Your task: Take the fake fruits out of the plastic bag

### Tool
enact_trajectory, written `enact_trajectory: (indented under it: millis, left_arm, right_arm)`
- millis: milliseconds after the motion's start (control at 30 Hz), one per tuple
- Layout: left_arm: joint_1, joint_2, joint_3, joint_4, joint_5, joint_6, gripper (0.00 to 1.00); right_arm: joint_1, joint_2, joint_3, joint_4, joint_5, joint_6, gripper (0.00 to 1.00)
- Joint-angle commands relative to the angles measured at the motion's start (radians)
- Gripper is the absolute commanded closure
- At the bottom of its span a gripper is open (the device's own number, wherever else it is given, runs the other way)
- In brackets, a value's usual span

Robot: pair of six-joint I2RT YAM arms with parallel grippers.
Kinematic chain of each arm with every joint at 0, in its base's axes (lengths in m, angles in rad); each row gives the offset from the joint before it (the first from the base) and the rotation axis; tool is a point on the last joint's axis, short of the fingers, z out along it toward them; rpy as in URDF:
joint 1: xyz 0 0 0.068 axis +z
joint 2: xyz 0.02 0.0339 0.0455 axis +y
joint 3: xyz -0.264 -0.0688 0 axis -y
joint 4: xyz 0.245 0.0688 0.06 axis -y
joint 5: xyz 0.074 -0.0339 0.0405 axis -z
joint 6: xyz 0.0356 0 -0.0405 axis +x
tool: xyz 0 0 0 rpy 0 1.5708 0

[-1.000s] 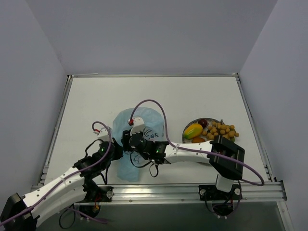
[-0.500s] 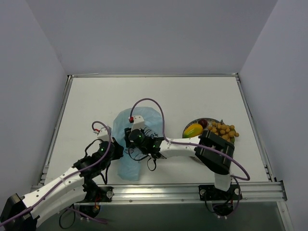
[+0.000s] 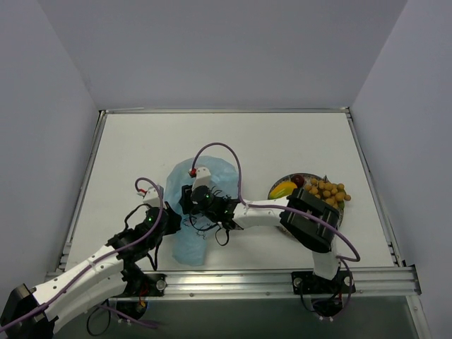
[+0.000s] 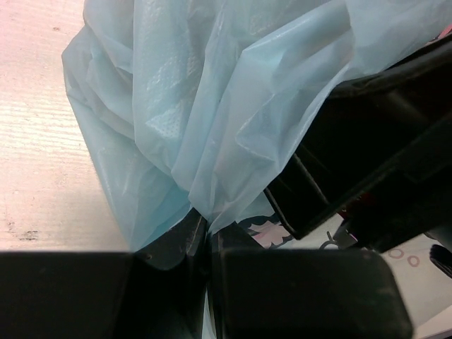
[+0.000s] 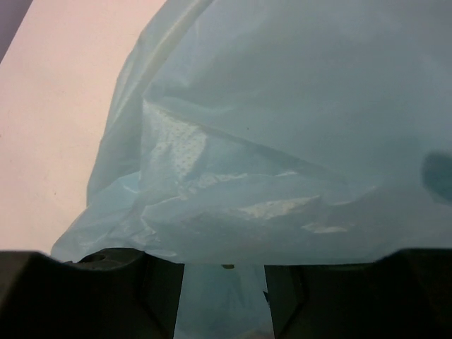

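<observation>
The light-blue plastic bag [image 3: 212,173] lies at the table's middle. My left gripper [image 3: 171,216] is at its left edge, shut on a fold of the bag [image 4: 176,106], with jaws pressed together [image 4: 207,244]. My right gripper [image 3: 189,201] is over the bag's middle with its fingers apart [image 5: 222,296], and bag film [image 5: 282,141] fills its view. A dim dark-green patch [image 5: 438,176] shows through the film. A yellow-orange mango [image 3: 282,189], a dark red fruit [image 3: 299,181] and a bunch of orange-tan balls [image 3: 328,191] lie on the grey plate [image 3: 316,176]. The melon and orange piece are not visible.
The right arm's black elbow link [image 3: 308,220] lies over the plate's near side. A metal rail [image 3: 282,281] runs along the near edge. Grey walls enclose the table on three sides.
My right arm has swung left: its gripper has moved further over the bag and its elbow now covers the plate's near part. The left gripper has stayed pinched on the bag.
</observation>
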Motion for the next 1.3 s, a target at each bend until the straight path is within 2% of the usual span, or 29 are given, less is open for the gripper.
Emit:
enact_trajectory:
  millis: [0,300,367,400,500,600,733,900,1033,1100,1267]
  left_arm:
    - [0.001,0.000,0.065,-0.003,-0.002,0.005,0.97]
    - [0.001,0.001,0.064,-0.003,0.000,0.008,0.98]
    - [0.001,0.000,0.062,-0.002,0.000,0.007,0.98]
    - [0.001,0.000,0.059,-0.002,-0.002,0.008,0.98]
    - [0.001,0.000,0.059,0.003,0.000,0.005,0.98]
    - [0.001,0.000,0.059,0.002,-0.003,0.005,0.98]
    - [0.001,-0.002,0.062,0.000,-0.003,0.007,0.98]
    - [-0.001,0.001,0.058,0.005,-0.003,0.005,0.98]
    - [0.001,0.007,0.059,0.011,-0.003,0.005,0.98]
    - [0.001,0.010,0.073,0.003,-0.012,0.019,0.98]
    - [0.002,0.045,0.139,-0.014,-0.071,0.074,0.98]
  right_arm:
    - [-0.006,0.009,0.014,0.017,0.019,0.007,0.60]
    - [-0.008,0.020,0.018,0.030,-0.013,0.019,0.72]
    - [-0.008,0.025,0.024,0.028,-0.036,0.024,0.67]
    - [-0.008,0.026,0.026,0.028,-0.043,0.027,0.60]
    - [-0.008,0.037,0.021,0.037,-0.060,0.039,0.59]
    - [-0.011,0.042,0.017,0.050,-0.074,0.048,0.64]
    - [-0.012,0.020,-0.002,0.074,-0.063,0.051,0.78]
    - [-0.011,-0.003,-0.022,0.086,-0.040,0.043,0.87]
    - [-0.002,-0.021,-0.029,0.077,0.015,0.031,0.93]
    - [0.011,-0.032,-0.034,0.062,0.042,0.025,1.00]
    - [0.031,-0.121,-0.039,0.001,0.081,-0.027,1.00]
